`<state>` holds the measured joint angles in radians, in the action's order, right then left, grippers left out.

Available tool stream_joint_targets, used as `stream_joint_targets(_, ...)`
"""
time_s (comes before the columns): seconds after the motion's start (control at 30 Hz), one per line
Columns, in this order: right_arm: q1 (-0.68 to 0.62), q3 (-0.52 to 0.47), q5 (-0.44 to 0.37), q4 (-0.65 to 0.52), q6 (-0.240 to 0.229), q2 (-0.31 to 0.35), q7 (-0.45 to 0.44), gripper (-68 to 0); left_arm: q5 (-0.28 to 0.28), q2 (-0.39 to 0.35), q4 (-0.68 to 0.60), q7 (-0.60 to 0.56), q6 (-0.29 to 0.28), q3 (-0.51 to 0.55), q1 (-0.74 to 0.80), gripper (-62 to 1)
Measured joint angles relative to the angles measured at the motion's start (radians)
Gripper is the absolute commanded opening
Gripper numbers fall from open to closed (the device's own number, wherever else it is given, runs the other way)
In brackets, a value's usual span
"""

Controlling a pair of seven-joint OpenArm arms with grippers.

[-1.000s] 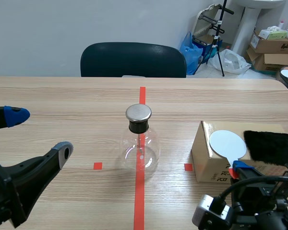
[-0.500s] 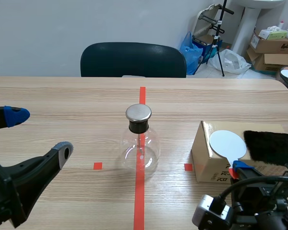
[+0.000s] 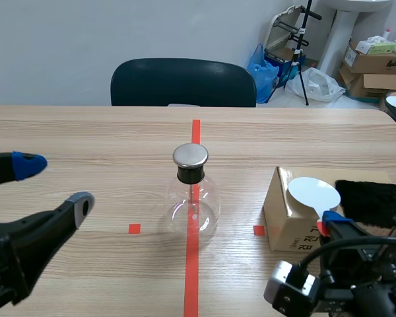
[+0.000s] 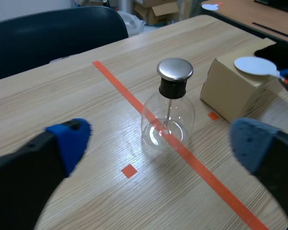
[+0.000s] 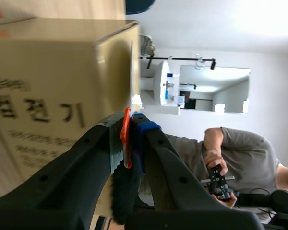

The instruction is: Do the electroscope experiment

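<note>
Wood-grain table (image 3: 86,132), dark chair (image 3: 183,82) behind its far edge. One cardboard box (image 3: 284,221) on the table's right part, with a black furry cloth (image 3: 371,198) lying on top. One left gripper (image 3: 56,183), fingers spread wide and holding nothing, low at the left, well apart from the flask. One electroscope (image 3: 192,198): clear glass flask, black neck, metal cap, upright on the centre tape line. One right gripper (image 5: 129,134), clamped on the orange-red handle of a white disc paddle (image 3: 313,194), disc over the box top.

A lab-like workroom is being shown. Far right, cardboard boxes (image 3: 376,63) and a tripod (image 3: 304,39) are being stored beyond a taped table (image 3: 86,132).
</note>
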<state>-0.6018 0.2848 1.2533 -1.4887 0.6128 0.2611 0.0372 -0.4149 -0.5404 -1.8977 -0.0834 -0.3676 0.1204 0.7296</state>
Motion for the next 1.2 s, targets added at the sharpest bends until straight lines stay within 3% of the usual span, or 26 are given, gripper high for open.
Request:
stream_joint_targets(0.13, 0.000, 0.037, 0.029, -0.062, 0.000, 0.026, 0.045, -66.5, 0.000, -0.050, 0.073, 0.077, -0.011, -0.058, -0.084, -57.5)
stream_joint_targets(0.27, 0.003, 0.084, 0.068, -0.094, 0.022, 0.052, 0.095, -66.5, -0.001, -0.101, 0.204, 0.061, -0.036, -0.147, -0.202, -57.7)
stream_joint_targets(0.47, 0.068, 0.167, 0.109, -0.095, 0.034, 0.069, 0.188, -66.5, 0.003, -0.131, 0.414, 0.000, -0.176, -0.311, -0.421, -57.7)
stream_joint_targets(0.67, 0.134, 0.251, 0.131, -0.094, 0.034, 0.093, 0.255, -66.5, 0.072, -0.130, 0.582, -0.100, -0.180, -0.516, -0.628, -57.7)
stream_joint_targets(0.77, 0.169, 0.291, 0.131, -0.094, -0.003, 0.105, 0.279, -66.5, 0.093, -0.129, 0.651, -0.139, -0.180, -0.607, -0.715, -57.7)
stream_joint_targets(0.83, 0.190, 0.312, 0.131, -0.094, -0.025, 0.112, 0.289, -66.5, 0.093, -0.124, 0.692, -0.162, -0.180, -0.647, -0.761, -57.7)
stream_joint_targets(1.03, 0.244, 0.370, 0.152, -0.073, -0.026, 0.119, 0.349, -66.5, 0.096, -0.092, 0.786, -0.191, -0.177, -0.742, -0.858, -57.7)
stream_joint_targets(1.2, 0.275, 0.414, 0.164, -0.024, -0.058, 0.119, 0.412, -66.5, 0.103, -0.047, 0.856, -0.203, -0.177, -0.774, -0.886, -57.7)
